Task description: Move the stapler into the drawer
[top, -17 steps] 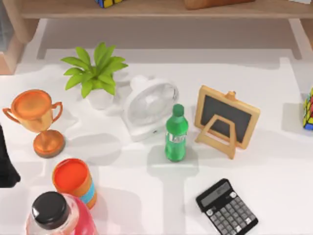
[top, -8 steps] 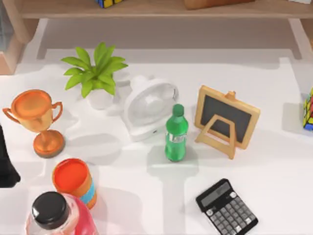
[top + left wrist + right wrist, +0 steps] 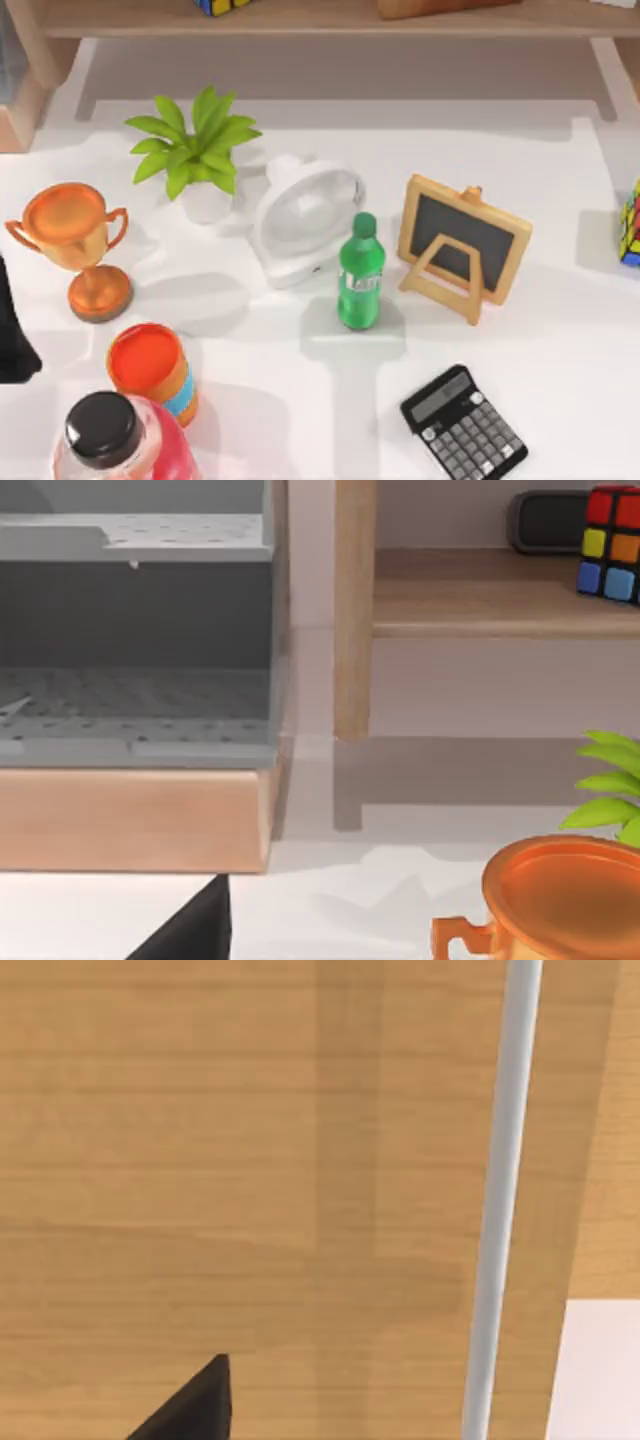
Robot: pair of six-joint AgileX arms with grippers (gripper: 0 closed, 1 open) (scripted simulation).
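The stapler is out of view. A grey rack stands in the left wrist view, with perforated tiers on a pale wooden base. A dark part of my left gripper (image 3: 195, 932) shows low in that view, in front of the rack and apart from it. My left arm (image 3: 12, 335) is a dark shape at the table's left edge. In the right wrist view, a dark part of my right gripper (image 3: 190, 1408) lies over a wooden surface beside a pale rod (image 3: 500, 1200).
On the white table stand an orange trophy (image 3: 78, 240), a potted plant (image 3: 195, 150), a round white fan (image 3: 305, 220), a green bottle (image 3: 360, 275), a small chalkboard (image 3: 463, 240), a calculator (image 3: 465, 425), an orange cup (image 3: 150, 368) and a pink bottle (image 3: 105, 435).
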